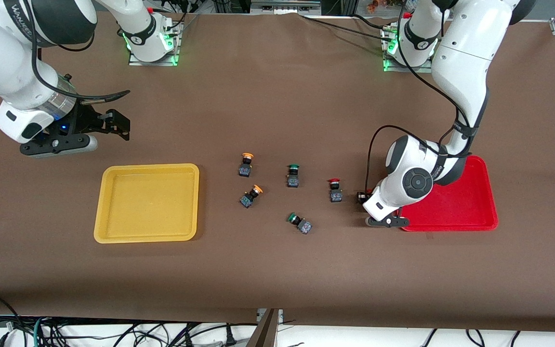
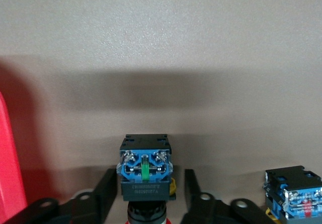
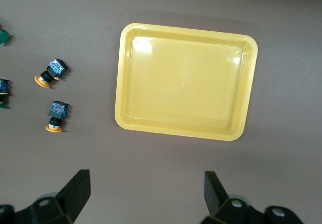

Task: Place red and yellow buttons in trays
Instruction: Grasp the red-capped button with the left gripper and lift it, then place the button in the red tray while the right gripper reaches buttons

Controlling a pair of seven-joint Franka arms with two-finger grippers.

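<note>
Red-capped button (image 2: 146, 171) sits between the left end effector's (image 2: 146, 194) spread, not yet closed fingers, beside the red tray (image 1: 470, 212).
Risk: off-centre closing could tip it. Right end effector (image 3: 146, 194) waits open, empty, above the yellow tray (image 1: 109, 236); yellow buttons (image 1: 245, 165) at the desk's centre, toward three o'clock from that tray.

You have two green-capped switches on the brown table (image 1: 277, 86). One green switch (image 1: 293, 175) lies on its side mid-table. The other green switch (image 1: 299, 223) lies tipped on its side, nearer the front camera. Cables (image 1: 113, 332) hang below the table's front edge.
</note>
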